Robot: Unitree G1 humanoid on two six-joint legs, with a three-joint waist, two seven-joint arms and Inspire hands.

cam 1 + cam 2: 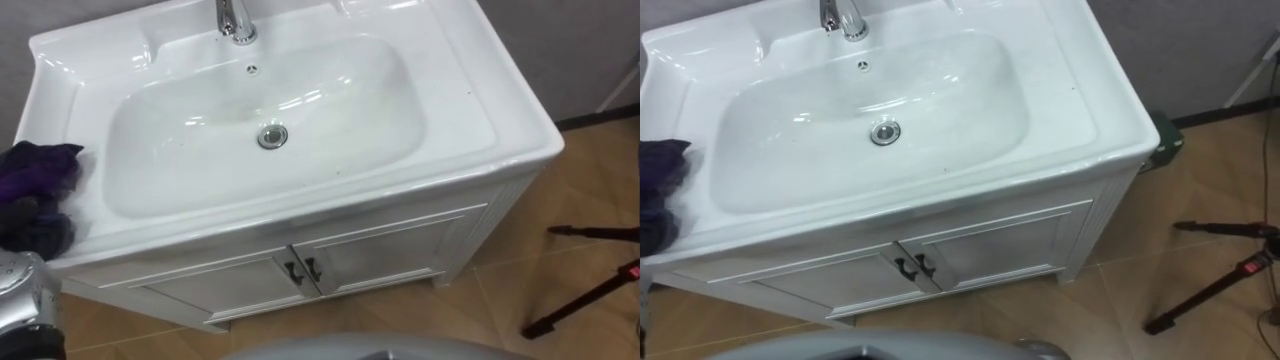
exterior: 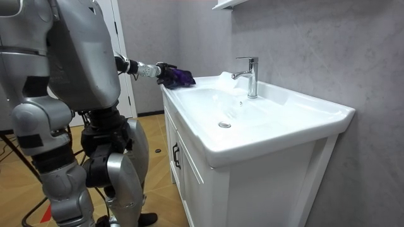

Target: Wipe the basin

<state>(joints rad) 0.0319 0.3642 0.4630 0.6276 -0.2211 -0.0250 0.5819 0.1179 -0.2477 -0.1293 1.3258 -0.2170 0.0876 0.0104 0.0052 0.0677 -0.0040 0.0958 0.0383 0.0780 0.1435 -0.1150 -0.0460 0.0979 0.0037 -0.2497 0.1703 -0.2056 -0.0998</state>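
Basin (image 1: pixel 470 120) sits on a white cabinet (image 1: pixel 380 250), w/ the drain (image 1: pixel 272 136) mid-bowl. All places below are given vs. that drain. Tap (image 1: pixel 235 20) is straight behind the drain, on the back ledge. Purple cloth (image 1: pixel 40 172) lies bunched on the flat rim well left of the drain, outside the bowl. Left hand (image 2: pixel 164 71) is on the cloth's near side. Its dark fingers look curled into the folds, so I read it as gripping the cloth, tho part of the grip is buried in fabric. Nothing touches the bowl around the drain, so wiping there is prob. yet to do.

Risks from here:
1. Cloth is a wad, not flat. Dragged toward the drain like that, it would touch w/ a small patch & leave strips unwiped.
2. The rim drops into the bowl left of the drain. Crossing that edge too low, the hand could knock the porcelain, or the cloth could roll out from under the fingers.
3. A loose corner could reach the drain & snag.
4. A long sweep behind the drain risks hitting the tap.
5. Room view puts the robot at the front, left of the drain. Reaching right of the drain means a far stretch, so pressure may fade.
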